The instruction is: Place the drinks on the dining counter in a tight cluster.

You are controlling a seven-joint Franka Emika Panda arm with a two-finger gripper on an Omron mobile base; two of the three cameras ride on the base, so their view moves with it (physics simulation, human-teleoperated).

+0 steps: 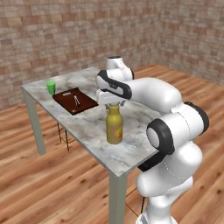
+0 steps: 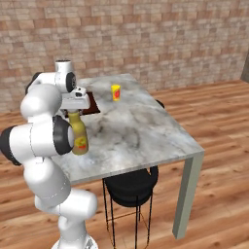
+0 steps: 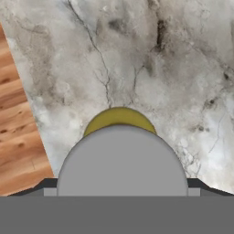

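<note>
From my seat the counter [image 1: 87, 127] has a grey-white marble top, veined with dark cracks and fairly matt, on plain grey-green legs with a flat painted look. The yellow bottle [image 1: 114, 127] looks like smooth plastic with a soft sheen, and its top is yellow too. The chopping board [image 1: 75, 100] reads as dark reddish wood. The green cup [image 1: 51, 87] seems plain smooth plastic. I see a floor [image 1: 57, 188] of warm, lightly glossy wooden planks, rough brick walls [image 1: 52, 35], and a black stool [image 2: 131, 187] with thin metal legs.
</note>
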